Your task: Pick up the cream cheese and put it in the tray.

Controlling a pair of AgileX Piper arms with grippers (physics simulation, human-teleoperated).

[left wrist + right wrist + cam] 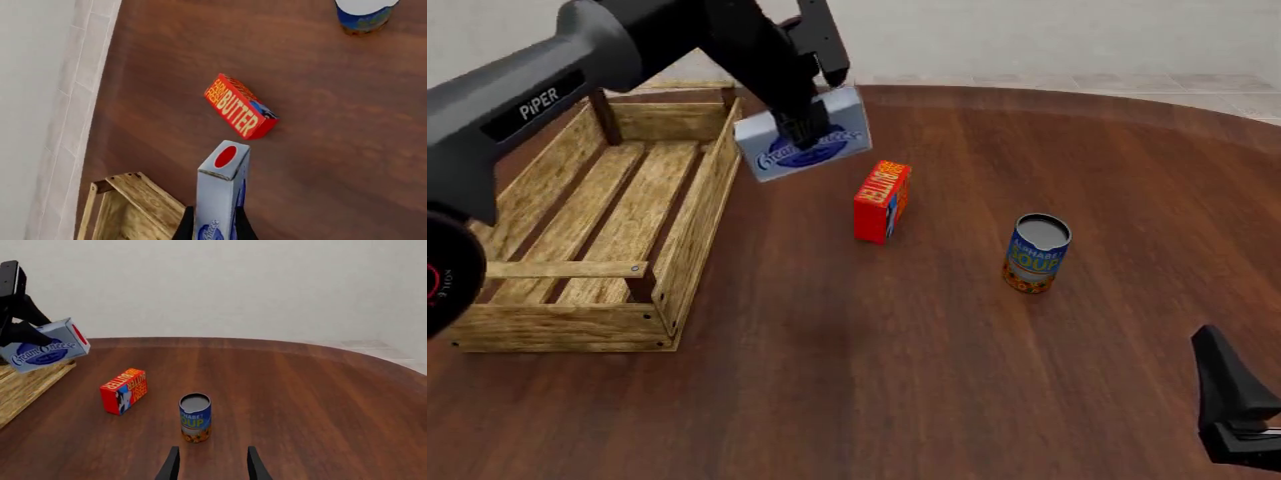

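While aloft, cream cheese beside tray edge.

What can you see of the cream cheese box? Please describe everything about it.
The cream cheese is a small flat pale grey-blue carton with a dark blue oval logo, white script and a red mark on one end. The left tool is shut on it and holds it tilted in the air, off the table, beside the tray's right wall and behind the butter box.

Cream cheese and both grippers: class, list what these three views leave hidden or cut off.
- Left wrist view: cream cheese lower end and the left gripper fingers run off the frame edge.
- Front view: right gripper cut by the corner.
- Right wrist view: tray mostly outside the frame.
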